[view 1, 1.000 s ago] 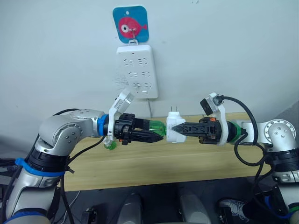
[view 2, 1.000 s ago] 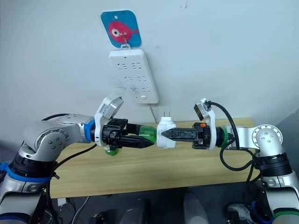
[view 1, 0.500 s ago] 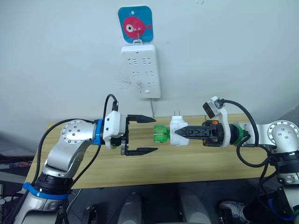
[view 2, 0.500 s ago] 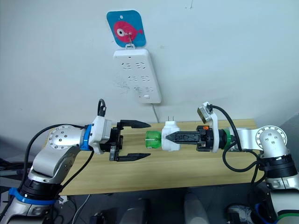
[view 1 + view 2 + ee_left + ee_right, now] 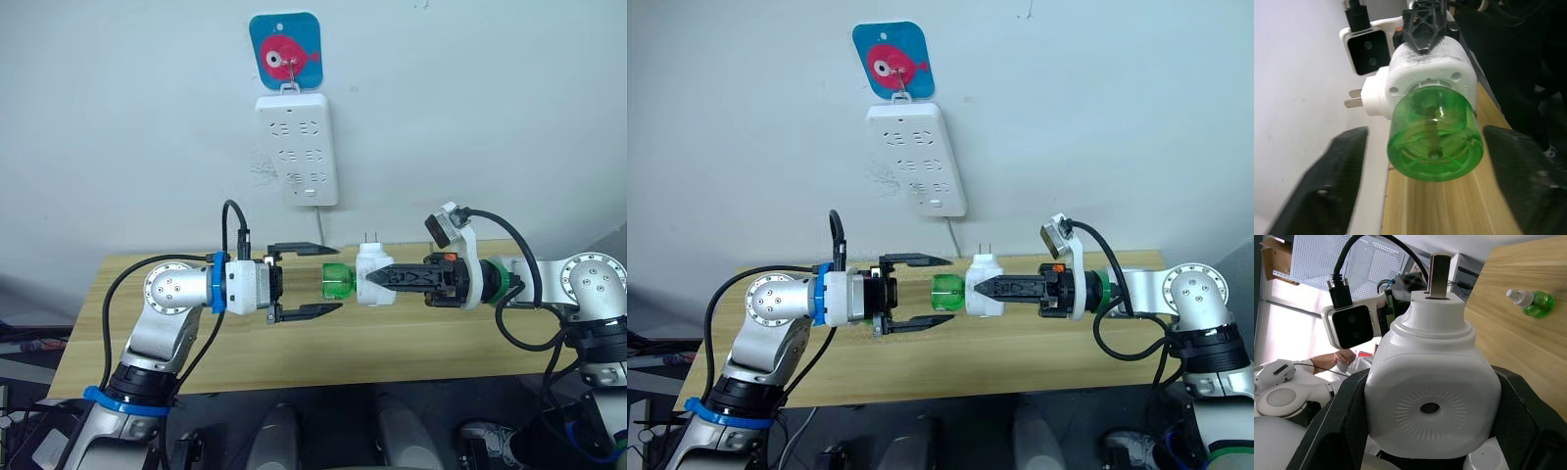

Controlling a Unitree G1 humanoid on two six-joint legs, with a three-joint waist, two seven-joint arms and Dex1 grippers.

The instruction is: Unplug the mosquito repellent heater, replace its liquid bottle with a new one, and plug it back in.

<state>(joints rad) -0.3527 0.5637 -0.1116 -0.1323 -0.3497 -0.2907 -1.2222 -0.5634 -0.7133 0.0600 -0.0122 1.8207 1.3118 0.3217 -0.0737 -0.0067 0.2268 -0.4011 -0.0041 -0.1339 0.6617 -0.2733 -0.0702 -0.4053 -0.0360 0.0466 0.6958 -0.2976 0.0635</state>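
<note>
Above the long wooden table (image 5: 411, 338), the right gripper (image 5: 377, 277) clamps the small white rounded plastic heater (image 5: 370, 273) while the spread-open left gripper (image 5: 331, 278) flanks its green translucent bottle (image 5: 336, 279), which apparently needs gripping and unscrewing next.

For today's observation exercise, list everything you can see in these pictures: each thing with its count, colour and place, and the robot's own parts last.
mosquito repellent heater: one, white, held above the table, prongs up.
fitted bottle: one, green, on the heater's end facing the left gripper.
loose bottle: one, green with a white top, standing on the table.
power strip: one, white, hung on the wall.
fish hanger: one, blue with a pink fish, above the strip.
table: one, light wood, against the wall.
person's hand: one, far off in the right wrist view.
left gripper: open, fingers either side of the fitted bottle, apart from it.
right gripper: shut on the heater.
</note>
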